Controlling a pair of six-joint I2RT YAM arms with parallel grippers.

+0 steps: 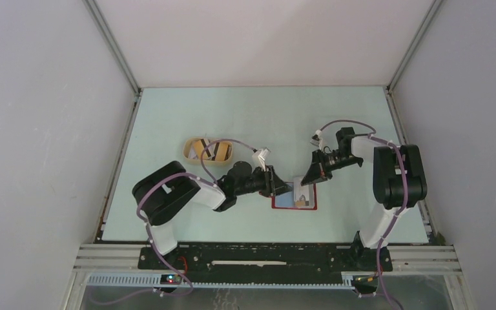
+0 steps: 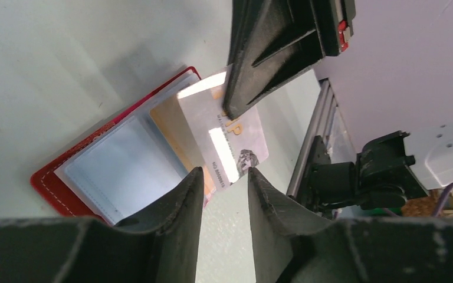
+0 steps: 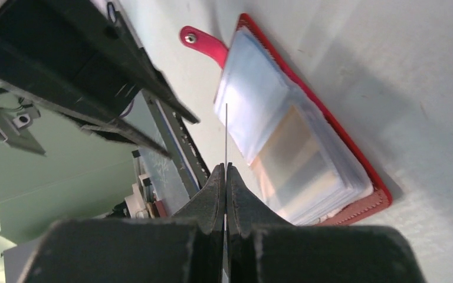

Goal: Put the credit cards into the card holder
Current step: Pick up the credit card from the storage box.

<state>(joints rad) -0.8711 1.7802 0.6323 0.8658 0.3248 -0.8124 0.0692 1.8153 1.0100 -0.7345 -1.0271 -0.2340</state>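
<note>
The red card holder (image 1: 294, 207) lies open on the table, pale pockets up, with an orange-yellow card (image 2: 174, 127) in one pocket. My right gripper (image 1: 310, 177) is shut on a pale blue-white card (image 2: 230, 135) and holds it tilted over the holder's right side. That card shows edge-on in the right wrist view (image 3: 226, 135), beside the holder (image 3: 253, 100). My left gripper (image 2: 224, 174) is open and empty, low at the holder's (image 2: 112, 165) edge. The card's lower end lies just beyond its fingertips.
A tan oval dish (image 1: 208, 150) with more cards stands behind the left arm, left of the holder. The holder's red snap tab (image 3: 203, 44) sticks out on its left side. The metal rail (image 2: 312, 141) of the near edge is close by.
</note>
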